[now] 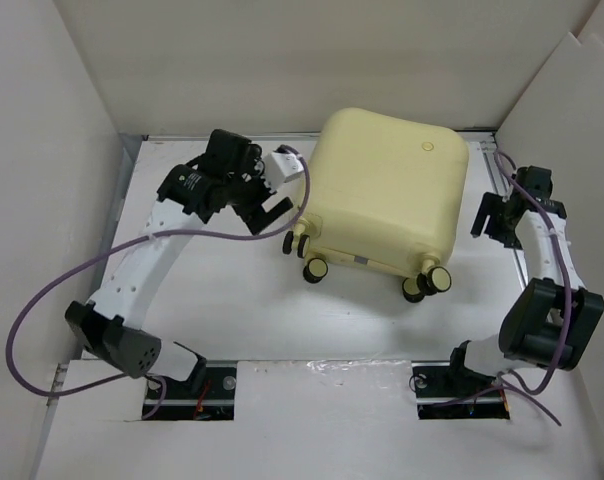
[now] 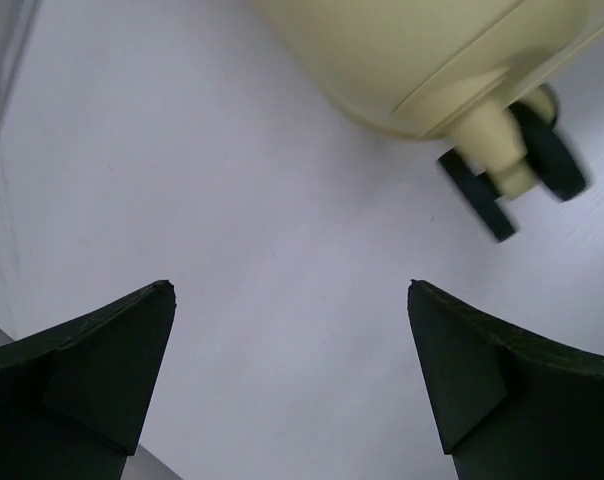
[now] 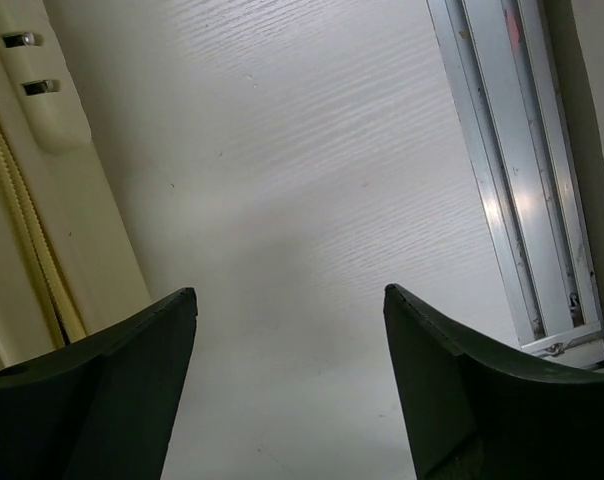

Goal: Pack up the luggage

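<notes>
The case (image 1: 387, 190) lies closed, toward 1 o'clock on the table. Left gripper (image 1: 266, 212) at its 9, right gripper (image 1: 490, 222) at its 3 — both wide open, empty. A one-sided push may slide or turn it.

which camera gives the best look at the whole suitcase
Top external: the luggage shows whole and closed, with the wheels at its near end. The left wrist view catches only one corner and a wheel. The right wrist view shows only a strip of its side with the zipper.
</notes>
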`<move>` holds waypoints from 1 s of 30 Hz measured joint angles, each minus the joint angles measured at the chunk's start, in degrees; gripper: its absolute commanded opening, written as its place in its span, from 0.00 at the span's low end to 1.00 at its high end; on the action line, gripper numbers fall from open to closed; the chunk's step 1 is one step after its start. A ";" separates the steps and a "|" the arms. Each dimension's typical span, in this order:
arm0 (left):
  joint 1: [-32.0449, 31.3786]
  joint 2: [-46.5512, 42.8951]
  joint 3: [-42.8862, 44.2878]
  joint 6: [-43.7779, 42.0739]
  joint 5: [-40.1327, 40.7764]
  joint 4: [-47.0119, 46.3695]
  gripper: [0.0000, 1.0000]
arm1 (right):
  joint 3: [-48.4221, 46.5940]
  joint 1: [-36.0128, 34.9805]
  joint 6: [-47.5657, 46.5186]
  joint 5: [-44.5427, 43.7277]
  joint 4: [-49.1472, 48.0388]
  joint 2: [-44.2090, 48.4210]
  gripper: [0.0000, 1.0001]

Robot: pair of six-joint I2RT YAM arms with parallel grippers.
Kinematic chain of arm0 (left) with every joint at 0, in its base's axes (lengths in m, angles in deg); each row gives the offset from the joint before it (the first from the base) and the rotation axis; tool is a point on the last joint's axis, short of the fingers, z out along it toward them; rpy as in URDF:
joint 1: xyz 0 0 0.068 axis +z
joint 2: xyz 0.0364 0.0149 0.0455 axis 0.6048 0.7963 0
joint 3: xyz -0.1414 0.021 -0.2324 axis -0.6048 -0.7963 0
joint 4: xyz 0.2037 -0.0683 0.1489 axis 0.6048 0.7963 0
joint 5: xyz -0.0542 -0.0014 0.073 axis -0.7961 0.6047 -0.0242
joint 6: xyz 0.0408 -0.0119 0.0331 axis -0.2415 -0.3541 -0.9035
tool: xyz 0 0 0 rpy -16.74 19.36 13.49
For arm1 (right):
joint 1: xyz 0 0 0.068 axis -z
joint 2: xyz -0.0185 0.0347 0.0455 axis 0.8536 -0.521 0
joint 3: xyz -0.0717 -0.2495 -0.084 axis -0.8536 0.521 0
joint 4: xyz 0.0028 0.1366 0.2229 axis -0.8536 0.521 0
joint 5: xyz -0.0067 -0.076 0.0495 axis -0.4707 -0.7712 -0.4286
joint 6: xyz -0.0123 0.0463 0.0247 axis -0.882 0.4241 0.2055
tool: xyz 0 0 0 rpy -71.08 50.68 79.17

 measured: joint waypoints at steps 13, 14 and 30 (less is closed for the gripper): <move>16.81 11.89 -11.19 9.75 -5.68 -23.52 0.98 | -9.01 -4.13 -3.34 5.05 -5.53 -20.06 0.78; 15.76 13.11 -12.07 10.12 -5.84 -25.33 0.98 | -10.84 -4.11 -4.26 6.08 -5.44 -21.38 0.78; 3.69 9.25 -35.30 5.16 -9.35 -43.85 0.99 | -56.94 -12.39 -18.29 22.60 -10.58 -52.48 0.78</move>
